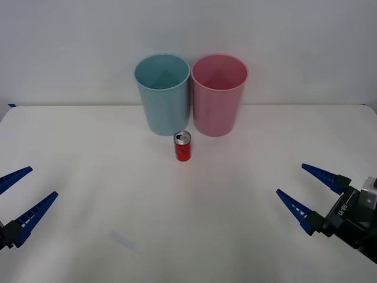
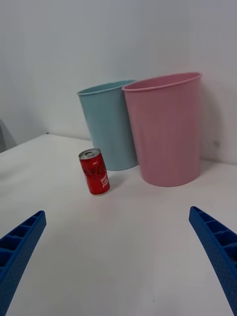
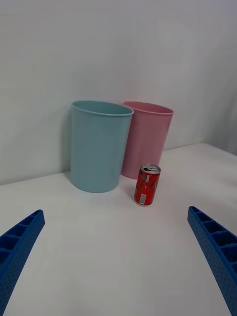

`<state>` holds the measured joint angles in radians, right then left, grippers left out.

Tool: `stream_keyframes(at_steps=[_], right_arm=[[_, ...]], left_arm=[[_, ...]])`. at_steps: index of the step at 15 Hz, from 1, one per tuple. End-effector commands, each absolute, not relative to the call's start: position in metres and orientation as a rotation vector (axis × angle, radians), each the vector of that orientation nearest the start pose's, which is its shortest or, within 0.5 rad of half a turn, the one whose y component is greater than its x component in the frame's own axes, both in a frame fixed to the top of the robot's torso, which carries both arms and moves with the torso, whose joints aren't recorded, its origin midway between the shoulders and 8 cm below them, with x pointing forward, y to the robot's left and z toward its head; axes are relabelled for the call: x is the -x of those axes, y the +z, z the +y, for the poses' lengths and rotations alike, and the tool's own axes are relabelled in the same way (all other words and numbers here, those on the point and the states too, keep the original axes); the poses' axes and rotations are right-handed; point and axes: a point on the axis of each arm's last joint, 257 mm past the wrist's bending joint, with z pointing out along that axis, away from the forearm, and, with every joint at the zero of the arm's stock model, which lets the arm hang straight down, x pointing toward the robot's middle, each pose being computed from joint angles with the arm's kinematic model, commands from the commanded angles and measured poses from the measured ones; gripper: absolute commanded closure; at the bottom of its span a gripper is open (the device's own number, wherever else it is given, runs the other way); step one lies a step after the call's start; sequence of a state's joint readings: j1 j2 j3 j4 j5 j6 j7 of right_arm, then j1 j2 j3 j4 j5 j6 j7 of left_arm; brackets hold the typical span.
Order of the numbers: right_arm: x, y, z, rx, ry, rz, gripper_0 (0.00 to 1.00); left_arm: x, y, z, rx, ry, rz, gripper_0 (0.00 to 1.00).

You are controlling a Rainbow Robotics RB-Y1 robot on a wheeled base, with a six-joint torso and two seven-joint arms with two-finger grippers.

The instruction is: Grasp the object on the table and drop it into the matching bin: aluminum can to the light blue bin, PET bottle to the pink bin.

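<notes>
Front view, left to right. The left claw (image 1: 20,188) hangs well above the near left part of the table (image 1: 88,177), its two blue ribbed fingers spread apart and holding nothing. Farther in, at the back of the table, stands the light blue bin (image 1: 162,94), upright, mouth open, with the pink bin (image 1: 218,94) just beside it on the right; whether their rims touch cannot be told. The aluminum can (image 1: 182,146) stands upright on the table just in front of the narrow gap between the two bins, near both and well apart from either claw; its silver top with pull-tab faces up. At the near right, the right claw (image 1: 311,187) is likewise released, fingers splayed, empty.

Right wrist view: the can (image 2: 96,172) sits ahead of the open fingers, before the blue bin (image 2: 108,128) and beside the pink bin (image 2: 168,133). Left wrist view: the can (image 3: 147,184) stands in front of both bins.

Handling, as a judgement: the can is probably light, thin-walled and smooth, so it would dent under a hard squeeze and slip under a weak one. A hold across the red cylindrical wall at about mid-height, fingers on opposite sides, seems soundest; the rim and tab offer poor purchase. Being narrow, it may tip if nudged on approach.
</notes>
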<state>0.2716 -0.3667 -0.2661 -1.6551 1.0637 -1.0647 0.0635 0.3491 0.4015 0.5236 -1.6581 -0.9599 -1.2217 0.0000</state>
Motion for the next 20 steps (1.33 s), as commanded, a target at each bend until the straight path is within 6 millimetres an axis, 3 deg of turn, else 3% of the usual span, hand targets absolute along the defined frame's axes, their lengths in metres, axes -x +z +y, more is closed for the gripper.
stream_keyframes(at_steps=[1,13,20], right_arm=[[-0.393,-0.215,-0.224,0.572,0.587,1.462,0.00],[-0.430,-0.239,-0.142,0.574,0.450,1.447,0.00],[-0.448,-0.261,-0.100,0.491,0.395,1.508,0.00]], left_arm=[[-0.342,-0.169,0.330,-0.465,-0.567,1.441,0.00],[-0.342,-0.169,0.330,-0.465,-0.567,1.441,0.00],[-0.342,-0.169,0.330,-0.465,-0.567,1.441,0.00]])
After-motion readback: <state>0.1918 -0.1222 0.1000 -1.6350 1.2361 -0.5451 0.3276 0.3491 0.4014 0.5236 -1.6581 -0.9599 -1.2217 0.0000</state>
